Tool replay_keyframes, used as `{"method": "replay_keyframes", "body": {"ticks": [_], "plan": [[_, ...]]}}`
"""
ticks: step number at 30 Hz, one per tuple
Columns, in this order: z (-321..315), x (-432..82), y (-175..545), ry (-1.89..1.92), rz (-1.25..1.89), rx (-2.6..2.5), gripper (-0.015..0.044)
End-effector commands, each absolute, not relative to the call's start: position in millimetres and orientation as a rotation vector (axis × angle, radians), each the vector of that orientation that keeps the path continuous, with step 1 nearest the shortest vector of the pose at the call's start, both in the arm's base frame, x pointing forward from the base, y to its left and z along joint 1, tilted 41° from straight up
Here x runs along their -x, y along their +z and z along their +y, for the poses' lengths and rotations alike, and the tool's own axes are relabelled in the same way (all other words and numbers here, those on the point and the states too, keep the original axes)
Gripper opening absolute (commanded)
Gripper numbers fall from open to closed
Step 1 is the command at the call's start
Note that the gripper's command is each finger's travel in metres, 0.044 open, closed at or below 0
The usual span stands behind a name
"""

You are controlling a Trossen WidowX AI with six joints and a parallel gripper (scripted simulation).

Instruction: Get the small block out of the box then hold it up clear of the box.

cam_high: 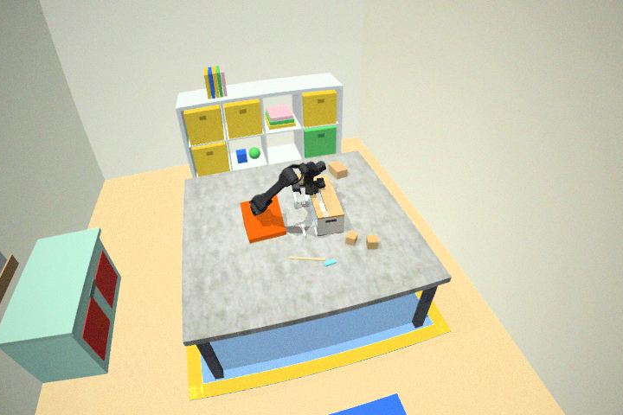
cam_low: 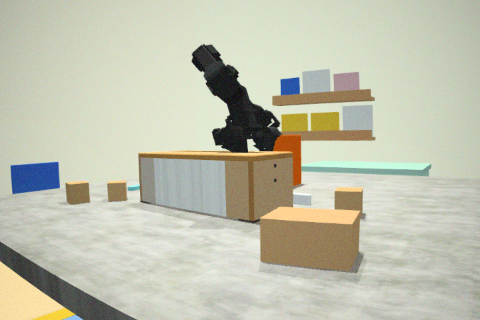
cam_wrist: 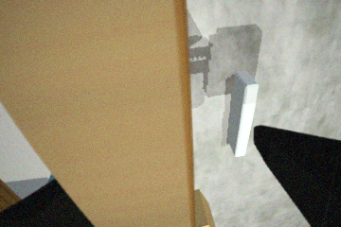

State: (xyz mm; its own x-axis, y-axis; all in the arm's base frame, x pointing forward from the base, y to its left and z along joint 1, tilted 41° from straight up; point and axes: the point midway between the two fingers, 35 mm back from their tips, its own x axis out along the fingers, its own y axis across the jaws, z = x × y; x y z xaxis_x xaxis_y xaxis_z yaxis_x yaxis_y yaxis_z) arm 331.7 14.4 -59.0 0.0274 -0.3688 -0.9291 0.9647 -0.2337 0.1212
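The wooden box (cam_high: 328, 213) stands mid-table; in the exterior view (cam_low: 216, 183) it shows a pale grey panel and a wooden end. Its shelf and most of its inside are hidden in every view. A small pale block lies on the table just beside the box's edge; it also shows past the box's far end (cam_low: 302, 199). I cannot tell whether this is the task's block. My gripper (cam_high: 306, 191) (cam_low: 244, 145) is open and empty, low over the box's long edge. In the wrist view its black fingers (cam_wrist: 154, 158) stand either side of that edge, one over the box top (cam_wrist: 93, 104), one near the pale block.
The arm's orange base (cam_high: 263, 222) is left of the box. Tan cubes lie near the box (cam_high: 350, 238), (cam_high: 372, 240), (cam_high: 337, 169); a big one (cam_low: 310, 237) is close to the exterior camera. A thin stick (cam_high: 306, 258) and a cyan piece (cam_high: 329, 262) lie nearer the front.
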Motion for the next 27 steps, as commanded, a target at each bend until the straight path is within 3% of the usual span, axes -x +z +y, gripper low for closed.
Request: {"method": "replay_keyframes", "body": {"ticks": [1, 15, 27], "plan": [[20.8, -333.7, -66.0, -1.489, 0.746, -1.14, 0.04], [37.6, -339.7, -80.5, -1.489, 0.746, -1.142, 0.04], [78.1, -343.1, -29.7, -1.485, 0.75, -1.138, 0.04]]}}
